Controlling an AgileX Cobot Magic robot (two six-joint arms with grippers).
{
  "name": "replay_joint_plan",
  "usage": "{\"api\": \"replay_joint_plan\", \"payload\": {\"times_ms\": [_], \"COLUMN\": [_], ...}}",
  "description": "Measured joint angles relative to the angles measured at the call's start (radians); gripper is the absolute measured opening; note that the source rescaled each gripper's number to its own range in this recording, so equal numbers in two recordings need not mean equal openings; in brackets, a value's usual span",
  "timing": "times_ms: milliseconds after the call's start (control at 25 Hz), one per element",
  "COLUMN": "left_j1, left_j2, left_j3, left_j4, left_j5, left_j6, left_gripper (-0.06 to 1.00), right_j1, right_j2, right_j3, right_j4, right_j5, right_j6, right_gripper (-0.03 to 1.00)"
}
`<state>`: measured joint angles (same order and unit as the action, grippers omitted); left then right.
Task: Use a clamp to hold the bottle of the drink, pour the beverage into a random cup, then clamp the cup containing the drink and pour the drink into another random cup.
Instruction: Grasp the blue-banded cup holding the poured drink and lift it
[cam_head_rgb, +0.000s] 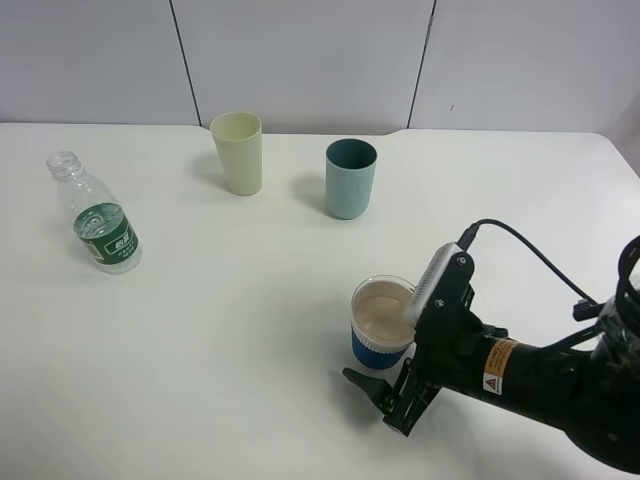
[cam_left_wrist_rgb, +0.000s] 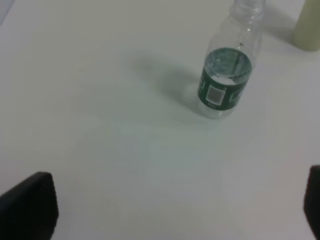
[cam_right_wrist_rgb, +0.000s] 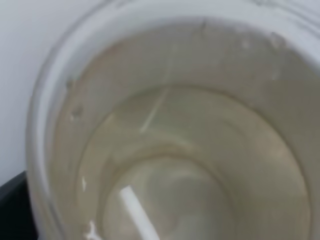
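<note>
At the paper cup (cam_head_rgb: 381, 322), the right gripper (cam_head_rgb: 372, 402), fingers (cam_head_rgb: 365, 382) released and grasping nothing, is best closed gently on the blue sleeve (cam_head_rgb: 372, 350), so no beverage (cam_head_rgb: 386, 314) is spilled.

The right arm (cam_head_rgb: 540, 375) is big, fat and black, with rounded parts. A small sticker (cam_head_rgb: 497, 368) sits on it. The sticker is orange and white, with a black warning triangle. A long, light grey box (cam_head_rgb: 432, 282) with rounded ends is fixed on the arm near its front. A thin black cable (cam_head_rgb: 530, 250) comes out of the box's far end and curves over to the thick part of the arm, where more black cables (cam_head_rgb: 600, 305) bunch up. The right gripper (cam_head_rgb: 385, 400) is black, with flat, pointed fingers (cam_head_rgb: 365, 381). Of the left gripper (cam_left_wrist_rgb: 170, 205), two black fingertips (cam_left_wrist_rgb: 27, 205) show, blurry and blunt.
</note>
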<state>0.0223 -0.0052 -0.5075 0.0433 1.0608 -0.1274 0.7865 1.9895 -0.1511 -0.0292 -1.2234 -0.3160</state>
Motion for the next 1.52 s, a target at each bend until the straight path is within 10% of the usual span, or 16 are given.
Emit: {"api": "replay_joint_plan", "payload": {"times_ms": [320,520,1520], "left_j1": [0.000,0.000,0.000], "left_j2": [0.000,0.000,0.000], "left_j3": [0.000,0.000,0.000], "left_j4": [0.000,0.000,0.000], "left_j5": [0.000,0.000,0.000], "left_j6": [0.000,0.000,0.000], "left_gripper": [1.00,1.00,1.00], "right_j1": [0.000,0.000,0.000], "right_j2": [0.000,0.000,-0.103], "right_j3": [-0.022,-0.022,-0.022], "right_j4": [-0.004,-0.008,0.060], "right_j5": [0.001,-0.004,0.026], "right_j6": [0.000,0.004,0.164], "right_gripper": [0.89,0.00,0.00]}}
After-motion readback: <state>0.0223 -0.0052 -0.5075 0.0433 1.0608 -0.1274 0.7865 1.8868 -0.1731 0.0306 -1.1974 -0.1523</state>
